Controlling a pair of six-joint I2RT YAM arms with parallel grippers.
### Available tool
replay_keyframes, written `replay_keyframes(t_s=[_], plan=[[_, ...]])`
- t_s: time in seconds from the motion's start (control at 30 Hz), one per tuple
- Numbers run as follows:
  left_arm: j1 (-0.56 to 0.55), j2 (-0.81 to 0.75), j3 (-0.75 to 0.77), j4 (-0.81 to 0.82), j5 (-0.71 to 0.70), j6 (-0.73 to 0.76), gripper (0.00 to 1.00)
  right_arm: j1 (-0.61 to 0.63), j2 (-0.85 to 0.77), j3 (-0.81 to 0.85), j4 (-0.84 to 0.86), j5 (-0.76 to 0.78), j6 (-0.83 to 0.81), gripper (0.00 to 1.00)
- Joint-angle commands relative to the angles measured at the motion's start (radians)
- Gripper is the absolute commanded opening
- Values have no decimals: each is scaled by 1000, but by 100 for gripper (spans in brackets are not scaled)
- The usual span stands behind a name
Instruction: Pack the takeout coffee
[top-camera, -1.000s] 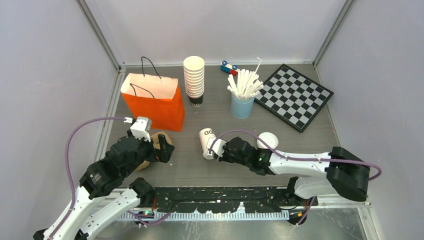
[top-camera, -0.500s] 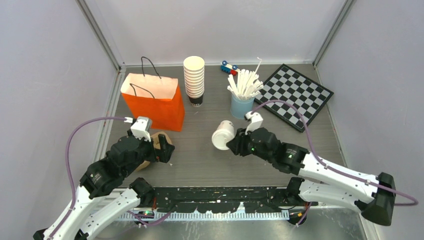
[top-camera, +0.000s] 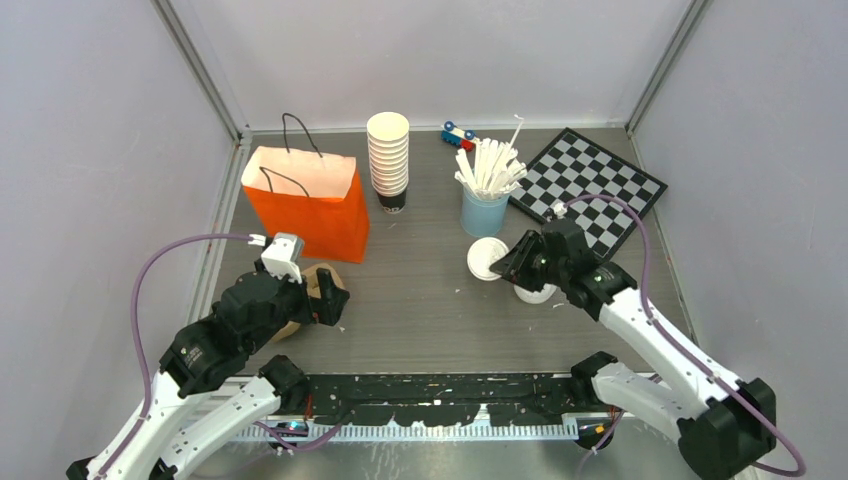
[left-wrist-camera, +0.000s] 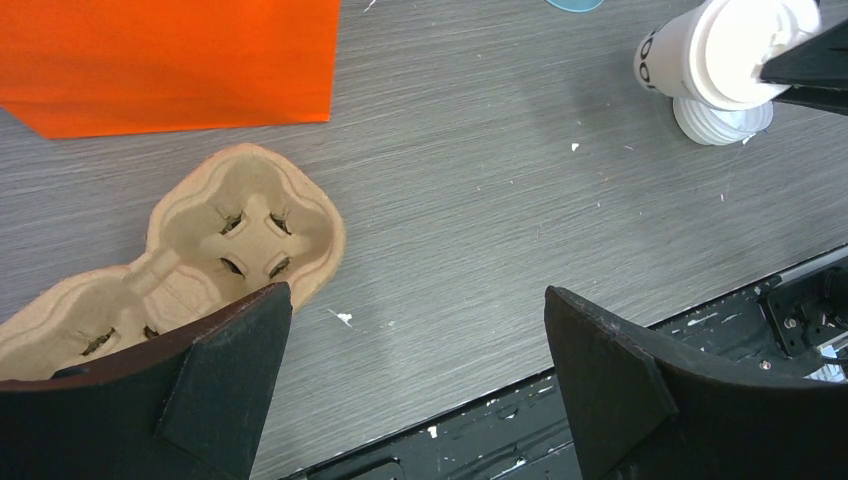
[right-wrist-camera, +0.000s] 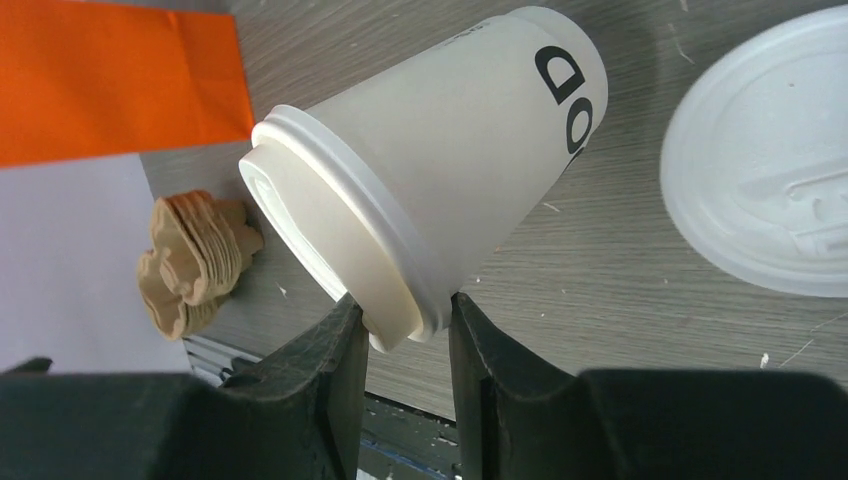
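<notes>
White cup hangs tilted, pinched at its lid by the right gripper, beside the second cup; left gripper gapes empty over the carrier; next, I judge, seat it upright by the blue straw holder.

overhead view looks down from behind; both close wrist views share the tilted lidded cup.

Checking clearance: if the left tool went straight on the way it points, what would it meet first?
Likely bare table, between the open fingers of the left tool; one finger may clip the cardboard cup carrier; depth unclear.
</notes>
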Motion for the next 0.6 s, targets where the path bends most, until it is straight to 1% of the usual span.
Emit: replay_keyframes(t_s=[0.0, 0.13, 0.27, 0.47, 0.57], plan=[[1, 8, -1, 19, -19, 9, 100, -131, 95, 57, 37, -234, 39, 34], [1, 5, -2, 19, -23, 8, 100, -243, 171, 69, 75, -335, 56, 34], [1, 9, -2, 19, -23, 9, 100, -321, 233, 78, 120, -404, 74, 34], [1, 18, 1, 19, -23, 10, 100, -386, 336, 112, 121, -469, 64, 35], [1, 17, 1, 18, -26, 10, 100, -402, 368, 116, 121, -474, 59, 39]])
